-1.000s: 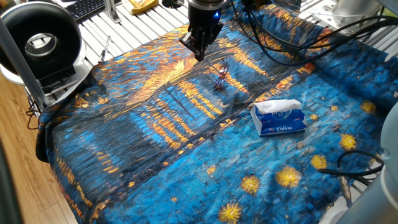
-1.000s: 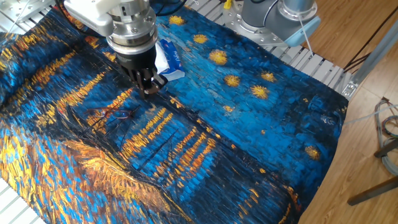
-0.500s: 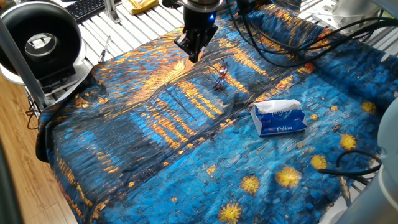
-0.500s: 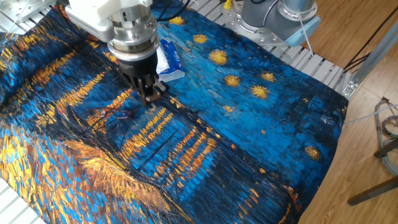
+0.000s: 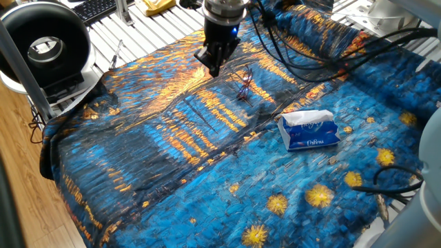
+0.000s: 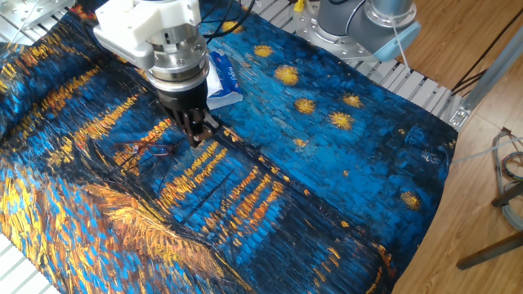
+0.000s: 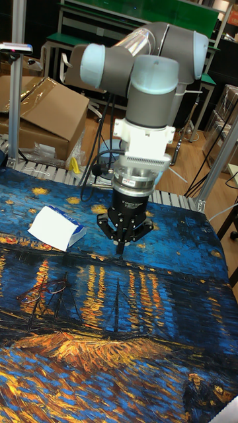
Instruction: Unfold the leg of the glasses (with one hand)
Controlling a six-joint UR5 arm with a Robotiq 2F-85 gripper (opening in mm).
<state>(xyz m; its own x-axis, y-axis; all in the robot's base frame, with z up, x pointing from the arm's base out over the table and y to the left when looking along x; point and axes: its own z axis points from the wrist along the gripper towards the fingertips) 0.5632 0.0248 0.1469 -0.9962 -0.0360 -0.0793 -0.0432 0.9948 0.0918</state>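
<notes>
The glasses (image 5: 244,82) are a tiny dark reddish wire frame lying on the painted cloth (image 5: 172,158). They also show in the other fixed view (image 6: 152,149) and in the tall view (image 7: 42,291). The leg is too thin to tell whether it lies folded or spread. My gripper (image 5: 212,69) points straight down with its fingers pressed together and nothing between them. It hovers well above the cloth a short way beside the glasses, not touching them (image 6: 197,140) (image 7: 121,250).
A blue tissue pack (image 5: 309,130) (image 6: 219,78) (image 7: 58,228) lies on the cloth beyond the glasses. A black round fan (image 5: 45,45) stands at the table's corner. Cables (image 5: 310,41) trail over the far edge. A cardboard box (image 7: 39,112) sits behind the table.
The gripper has slid sideways a little, away from the glasses, and dropped slightly toward the cloth. Its fingers stay together. The glasses and tissue pack have not moved.
</notes>
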